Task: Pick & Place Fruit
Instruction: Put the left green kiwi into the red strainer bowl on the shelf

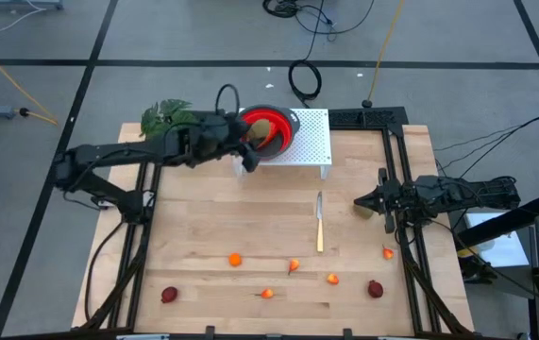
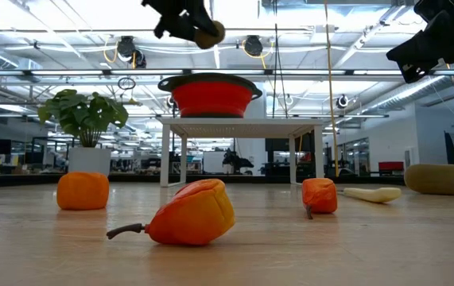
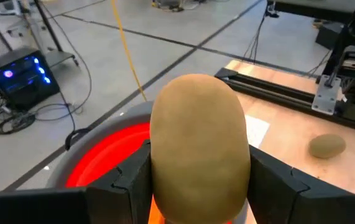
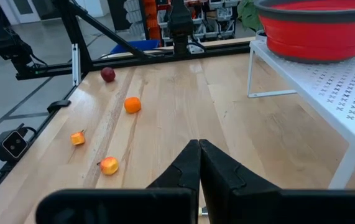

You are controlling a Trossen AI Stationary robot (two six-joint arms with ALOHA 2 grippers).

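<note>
- Left gripper [image 3: 196,186] clamps a brown fruit [image 3: 199,143] above the red bowl [image 1: 283,127].
- Right gripper [image 1: 362,201], closed and empty, waits beside the knife [image 1: 320,222].
- Small fruits [image 1: 235,259] lie well apart from the bowl.

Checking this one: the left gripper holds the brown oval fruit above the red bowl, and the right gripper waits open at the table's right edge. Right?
Not quite. The right gripper is shut, its jaws pressed together in the right wrist view. The rest stands: the left gripper holds the brown oval fruit above the red bowl, and the right gripper waits at the table's right edge.
</note>
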